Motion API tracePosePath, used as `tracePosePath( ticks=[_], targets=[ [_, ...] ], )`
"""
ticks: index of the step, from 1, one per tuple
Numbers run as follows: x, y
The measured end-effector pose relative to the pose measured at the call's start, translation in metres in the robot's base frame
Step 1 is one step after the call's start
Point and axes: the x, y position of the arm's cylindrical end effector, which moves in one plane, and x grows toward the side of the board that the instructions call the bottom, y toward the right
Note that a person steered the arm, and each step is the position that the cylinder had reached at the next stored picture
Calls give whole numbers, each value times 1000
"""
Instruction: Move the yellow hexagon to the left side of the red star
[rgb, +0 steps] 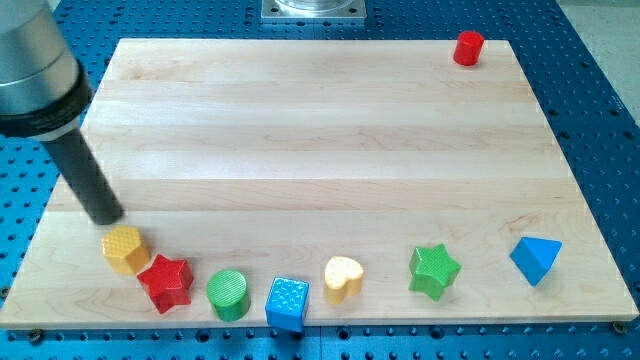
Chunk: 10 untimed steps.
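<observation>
The yellow hexagon (126, 249) lies near the view's bottom left on the wooden board (320, 130). The red star (166, 282) lies just below and right of it, touching or nearly touching. My tip (104, 217) rests on the board just above and slightly left of the yellow hexagon, a small gap apart. The dark rod rises from it to the view's top left.
Along the view's bottom edge lie a green cylinder (228, 294), a blue cube (287, 303), a yellow heart (343, 278), a green star (434, 270) and a blue triangular block (536, 259). A red cylinder (467, 47) stands at the top right corner.
</observation>
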Motion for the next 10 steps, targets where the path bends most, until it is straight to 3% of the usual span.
tracePosePath(
  ticks=[3, 4, 7, 9, 10],
  targets=[
    [9, 8],
    [37, 0],
    [13, 49],
    [52, 24],
    [50, 19]
  ],
)
